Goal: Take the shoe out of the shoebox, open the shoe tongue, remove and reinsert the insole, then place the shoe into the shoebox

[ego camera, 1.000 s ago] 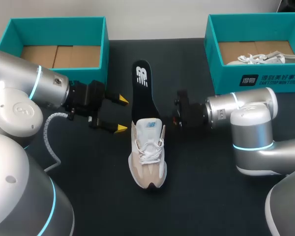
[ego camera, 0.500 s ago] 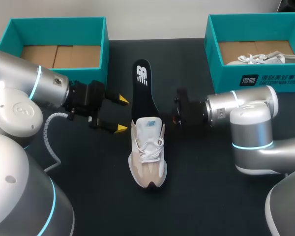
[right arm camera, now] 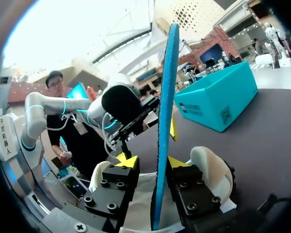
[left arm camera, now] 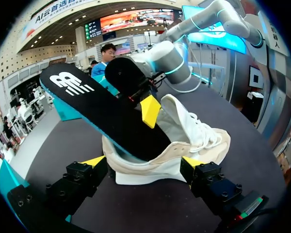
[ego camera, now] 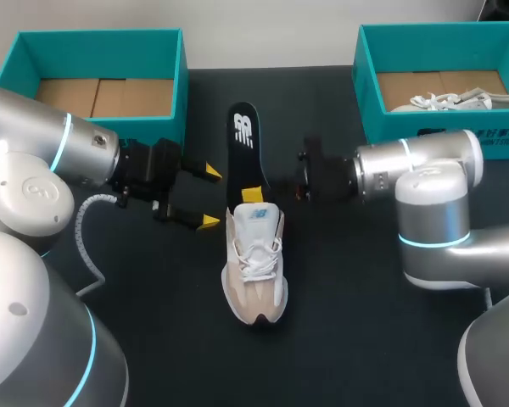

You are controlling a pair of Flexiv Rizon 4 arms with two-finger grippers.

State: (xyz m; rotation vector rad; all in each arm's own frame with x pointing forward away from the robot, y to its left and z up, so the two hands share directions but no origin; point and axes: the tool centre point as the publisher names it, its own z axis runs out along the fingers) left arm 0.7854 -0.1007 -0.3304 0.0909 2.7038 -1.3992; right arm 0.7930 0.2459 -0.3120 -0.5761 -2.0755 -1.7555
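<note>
I see the black table (ego camera: 339,339) with two teal cardboard shoeboxes at its far side. The left shoebox (ego camera: 165,64) shows only a brown cardboard floor, and the right shoebox (ego camera: 369,93) holds a white laced shoe (ego camera: 450,100). My left arm (ego camera: 59,157) comes in on one side and my right arm (ego camera: 424,174) on the other. Between them the beige and white sneaker (ego camera: 256,263) sits on the table, out of both boxes, toe toward me. The black insole (ego camera: 248,153) slopes up out of its opening, away from me. My right gripper (right arm camera: 150,162) straddles the insole with one finger against it and a gap at the other, so it is released. My left gripper (ego camera: 205,197) is spread wide, near the sneaker's heel, gripping nothing.
</note>
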